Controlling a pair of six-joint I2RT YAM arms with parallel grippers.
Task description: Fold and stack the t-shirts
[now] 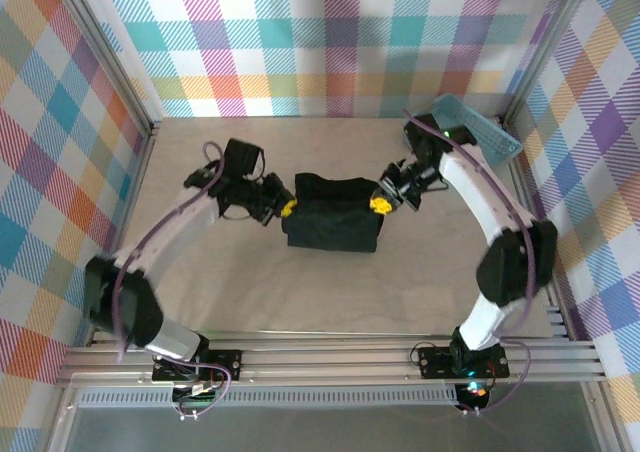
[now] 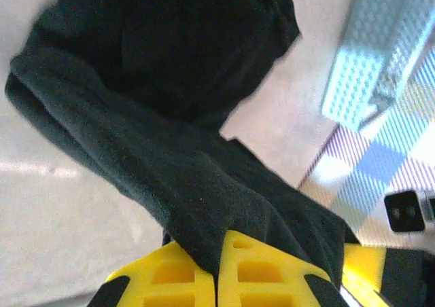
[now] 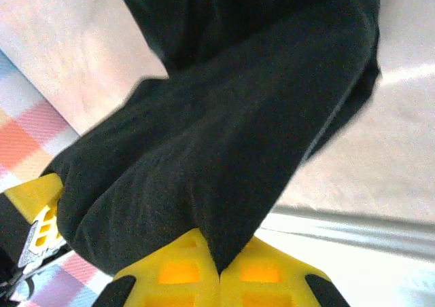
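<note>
A black t-shirt (image 1: 332, 215) hangs bunched between my two grippers over the middle of the table, its lower part resting on the surface. My left gripper (image 1: 286, 209) is shut on the shirt's left edge; in the left wrist view the black cloth (image 2: 170, 151) is pinched between the yellow fingers (image 2: 272, 273). My right gripper (image 1: 380, 205) is shut on the shirt's right edge; in the right wrist view the cloth (image 3: 231, 137) runs down into the seam between the yellow fingers (image 3: 170, 276).
A light-blue perforated basket (image 1: 480, 130) leans at the back right corner against the checked wall, and also appears in the left wrist view as the basket (image 2: 370, 56). Checked walls enclose the beige table (image 1: 330, 297) on three sides.
</note>
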